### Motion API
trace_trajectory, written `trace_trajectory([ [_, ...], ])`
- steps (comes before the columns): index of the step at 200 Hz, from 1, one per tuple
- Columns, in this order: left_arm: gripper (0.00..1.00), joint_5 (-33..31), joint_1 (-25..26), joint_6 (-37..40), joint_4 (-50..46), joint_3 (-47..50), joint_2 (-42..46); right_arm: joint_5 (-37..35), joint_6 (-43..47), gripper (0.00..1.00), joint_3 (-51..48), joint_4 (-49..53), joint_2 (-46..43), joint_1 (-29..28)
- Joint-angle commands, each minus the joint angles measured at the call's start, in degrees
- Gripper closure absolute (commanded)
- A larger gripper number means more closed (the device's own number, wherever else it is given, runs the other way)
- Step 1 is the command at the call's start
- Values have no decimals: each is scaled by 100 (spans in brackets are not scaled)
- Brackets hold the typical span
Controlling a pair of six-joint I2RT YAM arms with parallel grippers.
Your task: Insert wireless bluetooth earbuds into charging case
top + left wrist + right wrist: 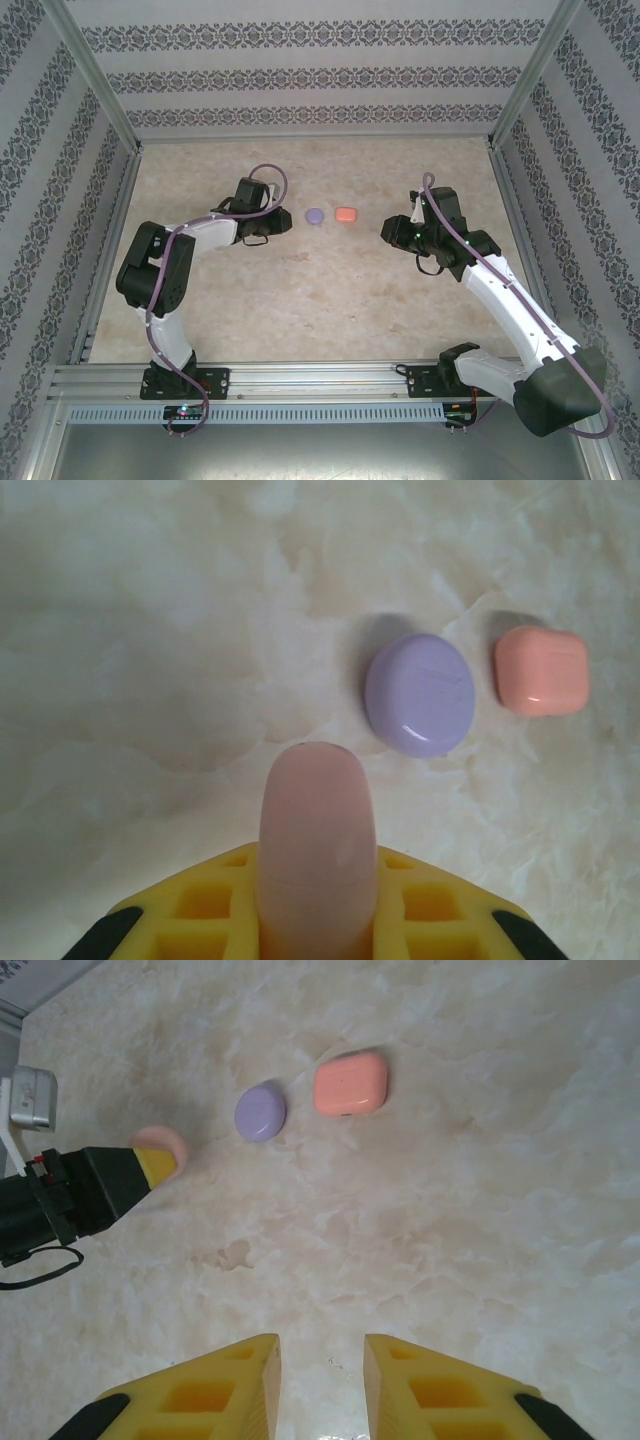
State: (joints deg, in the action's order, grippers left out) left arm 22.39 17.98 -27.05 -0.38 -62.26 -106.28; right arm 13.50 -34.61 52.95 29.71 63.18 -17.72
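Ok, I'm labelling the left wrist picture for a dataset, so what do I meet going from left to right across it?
pink case, nearest the camera → round purple case → squarish orange case

Cut off at the bottom edge of the left wrist view: the lower end of the pink case (316, 840), flanks covered by the jaws of the left gripper (316, 900) closed on it. From the right wrist, mostly hidden behind that gripper's tip, with just one blurred rounded end past it. From above, too small to make out in the grip. Hidden under shut lids: insides of the purple case (419, 694) and orange case (540, 670). Cropped at the bottom edge: right gripper (320, 1360); at the left edge: left arm (40, 1205).
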Motion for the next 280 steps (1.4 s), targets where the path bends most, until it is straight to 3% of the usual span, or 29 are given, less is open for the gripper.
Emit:
trace_trajectory([
  [1,96,144,-81,-118,-447,-255,-117,42,-69,70,-57,-88,2,67],
  [31,87,118,-122,-134,-601,-335,-262,50,-64,70,-48,-71,-8,91],
  [79,70,9,-167,-60,-777,-388,-288,48,-56,61,-18,-63,-68,127],
  [180,61,-185,-344,116,-967,-427,-224,48,-17,53,130,36,-125,162],
  [244,36,-542,-750,408,-1193,-394,542,92,39,52,188,148,-302,272],
  [259,26,-689,-799,470,-1246,-372,853,123,72,46,212,199,-343,341],
  [271,21,-825,-809,541,-1335,-373,1087,136,101,35,253,235,-386,407],
  [280,11,-908,-805,592,-1367,-334,1274,142,113,27,296,274,-426,455],
])
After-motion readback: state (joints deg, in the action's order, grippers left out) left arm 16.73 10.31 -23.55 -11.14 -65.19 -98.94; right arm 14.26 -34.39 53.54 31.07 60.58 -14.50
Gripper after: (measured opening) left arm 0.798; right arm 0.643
